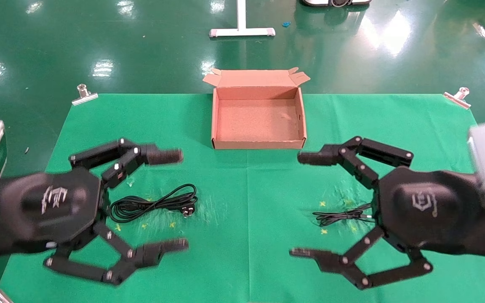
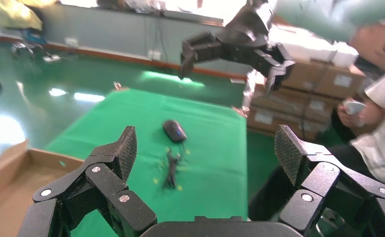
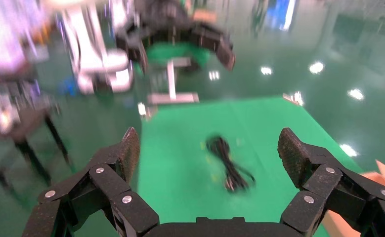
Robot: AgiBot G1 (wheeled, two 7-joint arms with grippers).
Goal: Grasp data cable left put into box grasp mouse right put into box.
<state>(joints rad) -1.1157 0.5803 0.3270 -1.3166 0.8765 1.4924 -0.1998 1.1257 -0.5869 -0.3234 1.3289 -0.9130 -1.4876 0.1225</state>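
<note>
while both jaws spread and empty: one data cable point(image 1: 154, 205), one mouse point(image 2: 174, 131), one box point(image 1: 257, 144) on one green cloth point(image 1: 242, 252)

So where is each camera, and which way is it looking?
Head view: up on the head, looking down at the box, data cable and both open grippers.
Left wrist view: on the left arm, facing across to the mouse and the right gripper.
Right wrist view: on the right arm, facing the data cable and the left gripper.
Shared: the cable.
</note>
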